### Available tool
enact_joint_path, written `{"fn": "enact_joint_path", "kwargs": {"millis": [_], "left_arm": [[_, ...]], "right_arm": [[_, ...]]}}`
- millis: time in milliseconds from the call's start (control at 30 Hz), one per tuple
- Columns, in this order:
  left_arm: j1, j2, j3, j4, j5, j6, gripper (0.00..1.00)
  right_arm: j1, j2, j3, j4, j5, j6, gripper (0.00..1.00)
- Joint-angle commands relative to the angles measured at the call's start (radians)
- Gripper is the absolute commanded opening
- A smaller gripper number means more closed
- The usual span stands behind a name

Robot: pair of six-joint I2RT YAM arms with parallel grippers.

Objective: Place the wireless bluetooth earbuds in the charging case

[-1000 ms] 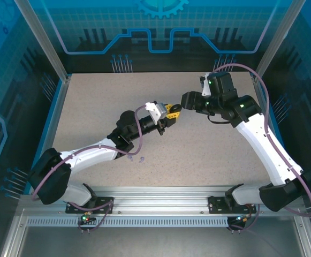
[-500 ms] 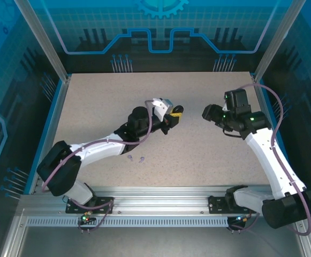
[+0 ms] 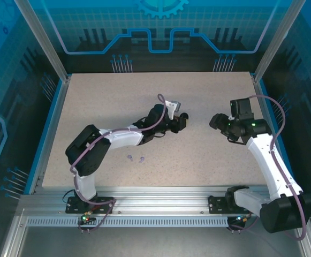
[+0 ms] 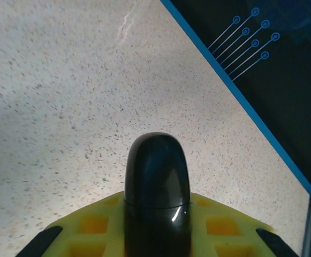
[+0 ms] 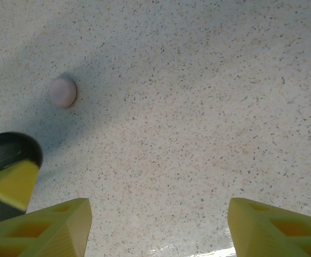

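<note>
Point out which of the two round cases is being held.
The black case, clamped in the left gripper between its yellow fingers. The other, a pale pinkish one, lies free on the table with nothing touching it.

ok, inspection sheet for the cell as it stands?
Surface: speckled table, no spills seen.
Job's things: two lilac earbuds lying loose beside the left arm; black case held off to the middle.
Clutter: pale round item on the table, kind unclear.
Grippers: left gripper shut on the black case; right gripper open, nothing between its fingers.
Cables: purple cables loop along both arms.
Surroundings: blue panels, metal frame.
</note>
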State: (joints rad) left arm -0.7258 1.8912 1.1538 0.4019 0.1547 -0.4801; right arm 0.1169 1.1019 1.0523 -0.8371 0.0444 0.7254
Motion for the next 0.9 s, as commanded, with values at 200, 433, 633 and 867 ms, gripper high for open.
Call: {"fn": "enact_joint_path", "kwargs": {"millis": [200, 433, 633, 867], "left_arm": [[-0.008, 0.214, 0.225, -0.095, 0.119, -0.295, 0.00], [-0.015, 0.362, 0.395, -0.175, 0.149, -0.446, 0.00], [-0.016, 0.453, 0.527, -0.300, 0.151, -0.536, 0.01], [-0.015, 0.531, 0.671, -0.454, 0.169, -0.550, 0.19]], "right_arm": [[-0.043, -0.037, -0.042, -0.002, -0.016, -0.022, 0.69], [-0.047, -0.051, -0.040, -0.015, -0.011, -0.021, 0.69], [-0.055, -0.066, -0.037, -0.031, -0.006, -0.032, 0.69], [-0.064, -0.073, -0.037, -0.036, -0.012, -0.039, 0.69]]}}
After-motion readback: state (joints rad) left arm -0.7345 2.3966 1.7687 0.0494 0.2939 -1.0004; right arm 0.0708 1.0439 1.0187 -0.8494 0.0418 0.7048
